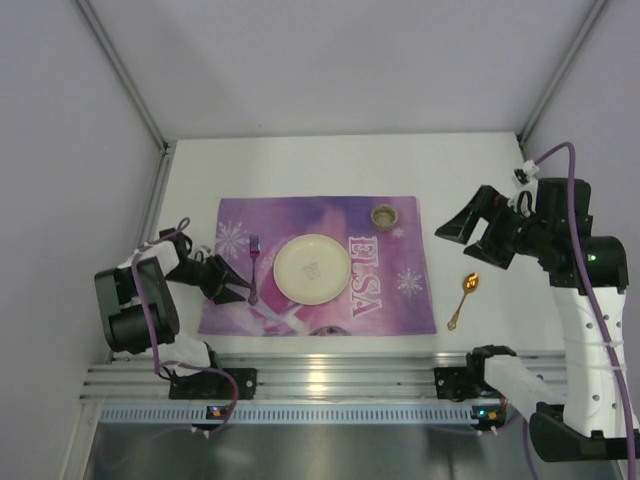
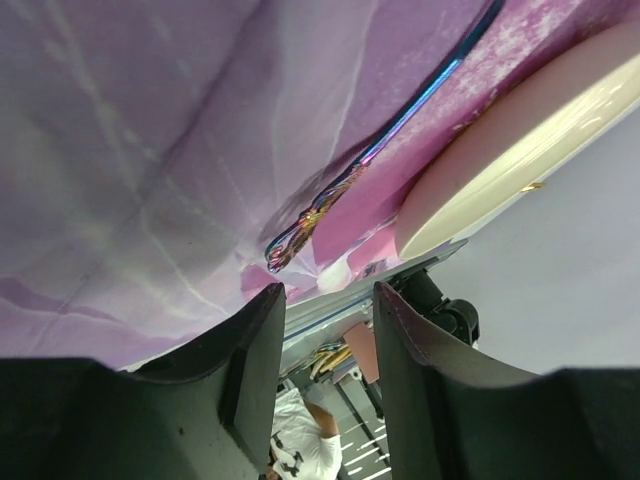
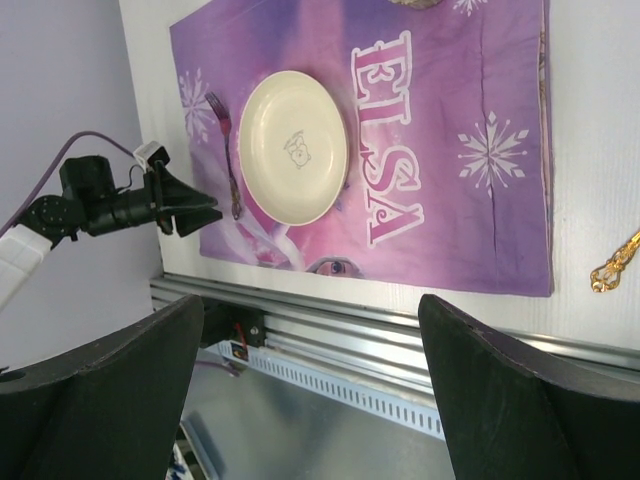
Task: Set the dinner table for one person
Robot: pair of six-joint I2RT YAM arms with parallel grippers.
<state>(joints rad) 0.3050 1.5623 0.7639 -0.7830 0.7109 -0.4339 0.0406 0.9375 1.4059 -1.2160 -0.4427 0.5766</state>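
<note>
- The white bench point(image 1: 470, 170) fills the space ahead of both arms, with a ribbed metal rail point(image 1: 330, 375) along its near edge.
- A purple "ELSA" placemat point(image 1: 300, 215) lies flat at the bench's middle, just beyond the rail.
- A cream plate point(image 1: 312, 268) sits on the mat, left of the lettering.
- A fork point(image 1: 254, 268) lies on the mat just left of the plate, apart from it.
- A small round cup point(image 1: 384, 214) stands at the mat's far edge.
- A gold spoon point(image 1: 464, 297) lies on the bare bench, just right of the mat.
- The left gripper point(image 2: 325, 295) is low over the mat's left side by the fork's handle, its jaws parted (nothing between them).
- The right gripper point(image 1: 472, 238) hangs above the bench beyond the spoon, spread wide and empty.
</note>
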